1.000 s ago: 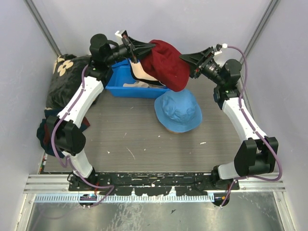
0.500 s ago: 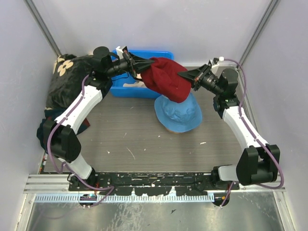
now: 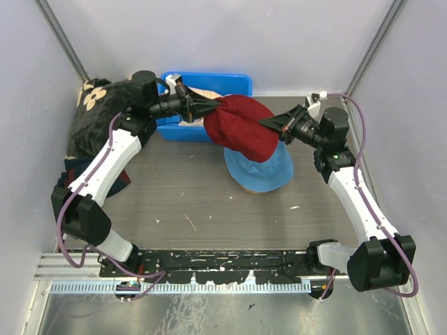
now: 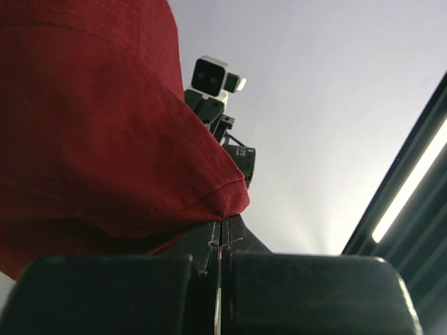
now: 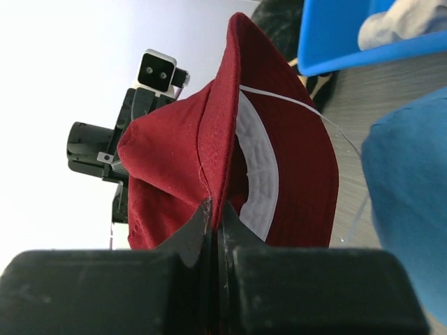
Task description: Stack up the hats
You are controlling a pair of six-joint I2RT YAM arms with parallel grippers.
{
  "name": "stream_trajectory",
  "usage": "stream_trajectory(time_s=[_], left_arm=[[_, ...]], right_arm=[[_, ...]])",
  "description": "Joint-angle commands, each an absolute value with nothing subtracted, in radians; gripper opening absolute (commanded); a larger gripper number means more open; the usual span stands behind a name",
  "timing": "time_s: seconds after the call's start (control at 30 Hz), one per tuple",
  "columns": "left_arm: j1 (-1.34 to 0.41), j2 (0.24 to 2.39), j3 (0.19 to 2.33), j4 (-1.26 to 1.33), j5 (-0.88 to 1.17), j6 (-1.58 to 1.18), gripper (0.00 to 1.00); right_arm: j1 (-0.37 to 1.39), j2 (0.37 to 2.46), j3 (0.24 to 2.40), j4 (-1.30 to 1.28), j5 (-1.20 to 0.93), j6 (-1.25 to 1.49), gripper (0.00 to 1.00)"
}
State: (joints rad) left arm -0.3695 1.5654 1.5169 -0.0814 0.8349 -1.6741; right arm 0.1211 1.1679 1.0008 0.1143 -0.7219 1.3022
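Right wrist: red hat (image 5: 171, 164) in gripper (image 5: 214, 213).

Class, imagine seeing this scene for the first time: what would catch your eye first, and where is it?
The dark red hat stands out, held up at the far middle of the table between the left gripper and the right gripper, each shut on its edge. Just below it lies the light blue hat, with a blue bin behind.
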Motion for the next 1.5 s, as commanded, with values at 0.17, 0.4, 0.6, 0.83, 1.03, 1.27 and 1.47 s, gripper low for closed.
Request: stream_trajectory(time_s=[0.17,0.4,0.6,0.83,1.03,1.27,1.47], left_arm=[[-0.362,1.582,1.423,-0.075,0.864,-1.619,0.13],[-0.362,1.66,1.445,-0.041,0.874,-1.599,0.34],[-0.36,1.708,1.449,0.002,0.88,-1.588,0.41],[-0.334,1.789,1.5,0.049,0.9,-1.568,0.48],[-0.31,1.774,1.455,0.041,0.918,-1.524,0.48],[-0.255,1.74,1.416,-0.13,0.927,-1.35,0.5],[-0.255,1.712,1.367,-0.253,0.907,-1.184,0.45]], right_arm=[[0.119,1.148,1.059,-0.106,-0.628,1.047,0.02],[0.118,1.172,1.08,-0.176,-0.569,0.921,0.02],[0.116,1.182,1.077,-0.191,-0.534,0.885,0.02],[0.097,1.179,1.071,-0.187,-0.465,0.907,0.01],[0.064,1.168,1.054,-0.186,-0.406,0.949,0.01],[-0.017,1.134,0.975,-0.221,-0.44,0.905,0.01],[-0.022,1.115,0.951,-0.266,-0.472,0.831,0.01]])
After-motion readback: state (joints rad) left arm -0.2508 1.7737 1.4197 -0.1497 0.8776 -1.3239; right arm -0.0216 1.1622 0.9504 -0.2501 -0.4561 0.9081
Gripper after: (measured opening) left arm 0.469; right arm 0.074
